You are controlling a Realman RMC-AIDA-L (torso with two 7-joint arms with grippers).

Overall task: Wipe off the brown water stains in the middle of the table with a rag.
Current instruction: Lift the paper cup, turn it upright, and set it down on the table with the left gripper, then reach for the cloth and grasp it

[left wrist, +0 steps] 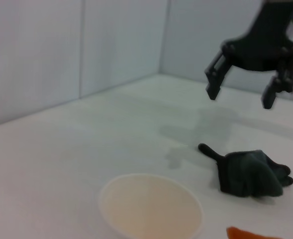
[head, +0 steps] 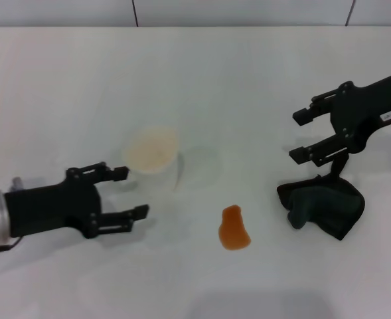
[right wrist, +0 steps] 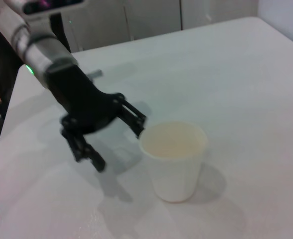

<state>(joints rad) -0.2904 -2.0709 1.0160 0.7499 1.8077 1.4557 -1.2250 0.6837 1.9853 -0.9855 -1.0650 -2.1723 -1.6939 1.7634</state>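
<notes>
The brown water stain point(head: 234, 229), a small glossy orange blob, lies near the middle of the white table point(head: 62, 86); its edge also shows in the left wrist view point(left wrist: 250, 233). To its right sits the rag point(head: 322, 205) point(left wrist: 248, 174), a dark green-black lump of folds. My right gripper point(head: 298, 136) point(left wrist: 240, 97) hovers open just above and behind the rag, holding nothing. My left gripper point(head: 132, 193) point(right wrist: 119, 144) is open low over the table, left of the stain, right beside the cup.
A white paper cup point(head: 152, 156) point(left wrist: 151, 209) point(right wrist: 173, 159) holding pale liquid stands upright left of the stain, next to the left gripper's fingers. A wall runs along the table's far edge.
</notes>
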